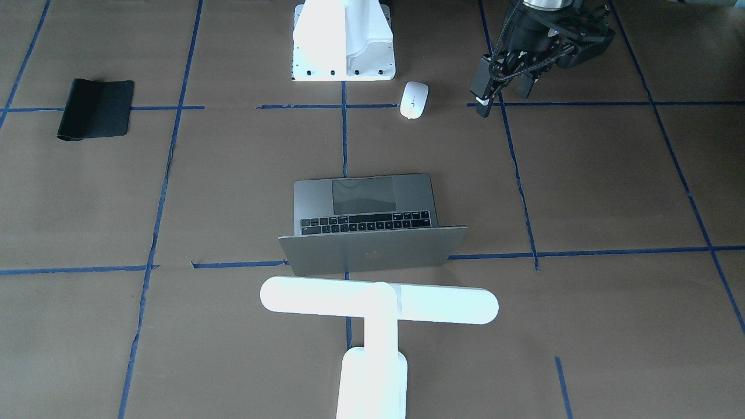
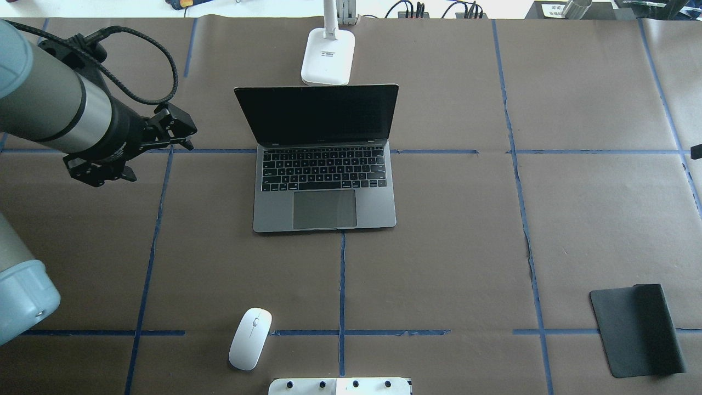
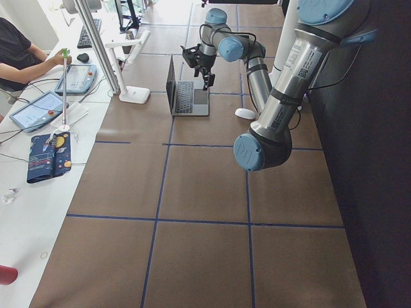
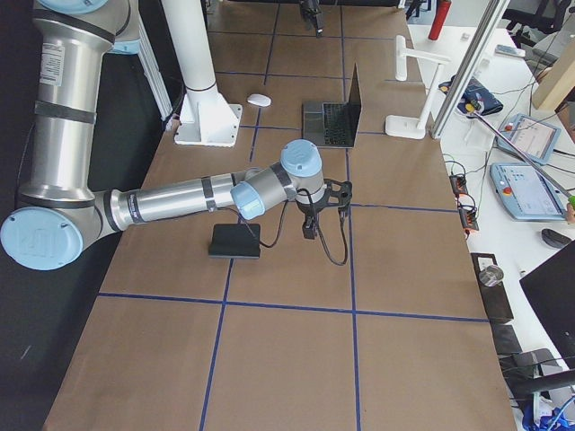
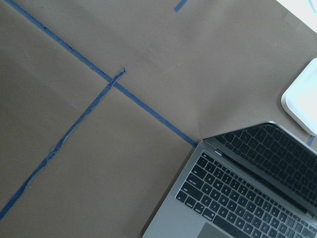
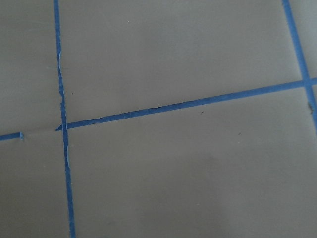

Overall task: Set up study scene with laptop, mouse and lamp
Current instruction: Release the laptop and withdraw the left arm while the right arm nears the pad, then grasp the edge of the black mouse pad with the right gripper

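Observation:
The grey laptop [image 2: 323, 208] stands open at the table's middle, screen dark, and also shows in the front view [image 1: 366, 250]. The white lamp [image 1: 378, 305] stands just behind the laptop; its base [image 2: 328, 56] shows in the overhead view. The white mouse [image 2: 250, 338] lies on the table near the robot's base, and also shows in the front view [image 1: 414, 99]. My left gripper [image 1: 505, 93] is open and empty, raised above the table to the left of the laptop. My right gripper [image 4: 310, 215] hovers beside the black mat; it is open.
A partly folded black mat [image 2: 636, 329] lies at the near right of the table. A blocky white pedestal [image 1: 343, 41] with bolt holes stands at the robot's edge. Blue tape lines cross the brown table cover. An operator's bench with tablets [image 3: 38, 109] runs along the far side.

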